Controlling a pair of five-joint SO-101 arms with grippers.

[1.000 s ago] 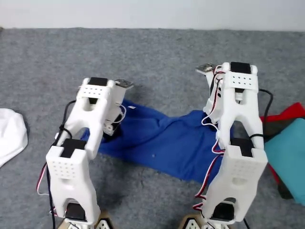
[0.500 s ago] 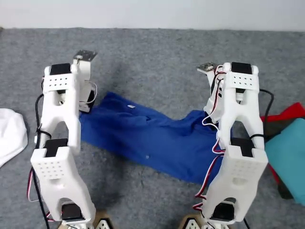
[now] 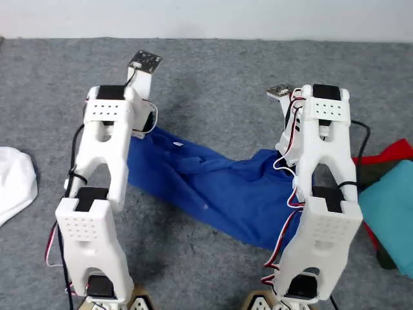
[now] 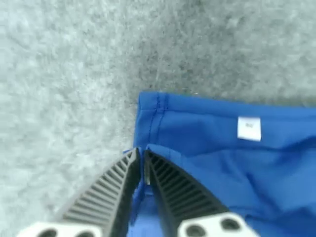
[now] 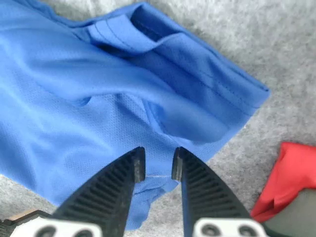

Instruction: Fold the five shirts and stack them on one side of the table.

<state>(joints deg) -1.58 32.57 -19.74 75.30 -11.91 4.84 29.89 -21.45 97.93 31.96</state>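
Since half a second ago the left gripper (image 4: 142, 154) has swung rightward, pinching the crumpled blue fabric shirt (image 3: 219, 187) at its edge; the shirt lies mid-table on the grey felt table cover (image 3: 226, 71); the right gripper (image 5: 154, 163) is narrowly parted over it.

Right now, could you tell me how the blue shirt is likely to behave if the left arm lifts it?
Probably floppy: the blue shirt lies in soft folds, so it should drape from the left gripper pinching its edge. Its thin weave suggests it is light.
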